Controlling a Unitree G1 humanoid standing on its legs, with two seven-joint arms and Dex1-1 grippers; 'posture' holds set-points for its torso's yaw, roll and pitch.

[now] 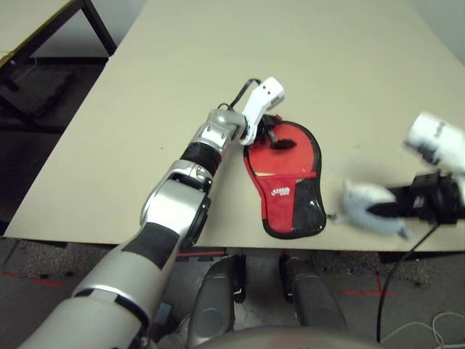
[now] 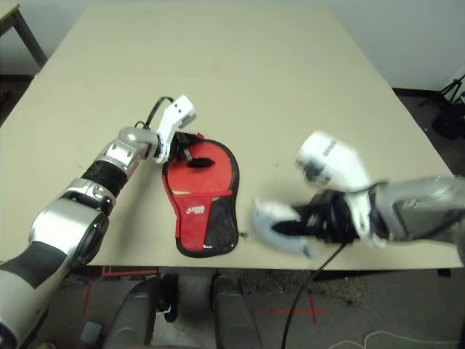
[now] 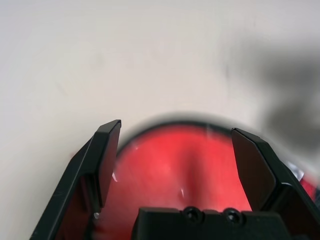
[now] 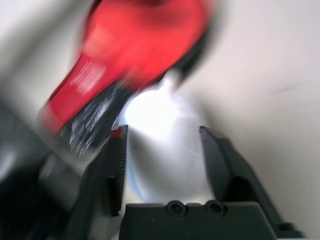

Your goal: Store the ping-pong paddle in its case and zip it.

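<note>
The case (image 1: 290,196) lies flat on the table, red and black with a white logo, round end away from me and narrow mesh end toward the front edge. My left gripper (image 1: 275,137) is open over the round end, one black finger (image 3: 107,160) on each side of the red paddle face. The ping-pong paddle is partly visible in the case. Right of the case, my right gripper (image 1: 385,211) is open, its fingers (image 4: 217,160) apart around a small grey-white soft wad (image 4: 165,150). This wad (image 1: 363,200) sits near the case's narrow end.
The beige table (image 1: 327,58) stretches wide beyond the case. Its front edge (image 1: 109,243) runs just below the case and the wad. A black cable (image 1: 389,283) hangs from the right arm. Another table with dark legs (image 1: 94,25) stands at the far left.
</note>
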